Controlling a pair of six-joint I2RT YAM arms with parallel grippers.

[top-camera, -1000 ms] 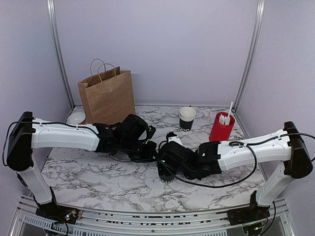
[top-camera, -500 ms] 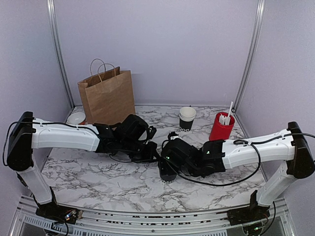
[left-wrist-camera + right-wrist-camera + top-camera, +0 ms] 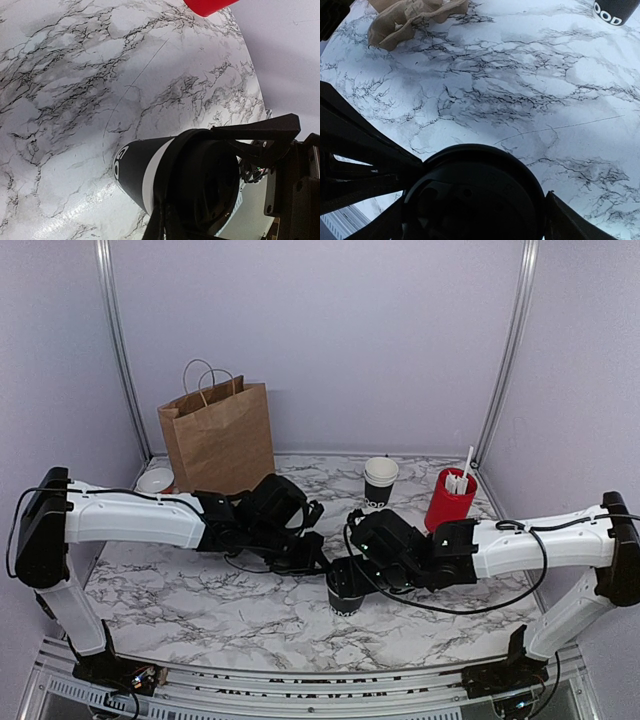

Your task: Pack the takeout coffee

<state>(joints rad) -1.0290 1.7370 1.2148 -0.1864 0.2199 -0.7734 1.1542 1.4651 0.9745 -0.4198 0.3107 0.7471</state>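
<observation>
I'm seeing the coffee cup point(image 3: 345, 598) standing near the middle of the desk's point(image 3: 190, 590) front edge, with its black lid point(image 3: 472, 197) sitting on top. The right pincer point(image 3: 348, 570) is clamping that lid, jaws spread wide around it. The left pincer point(image 3: 318, 562) is resting pinched together just beside the cup's rim. The paper bag point(image 3: 217, 438) is standing at the far left corner.
</observation>
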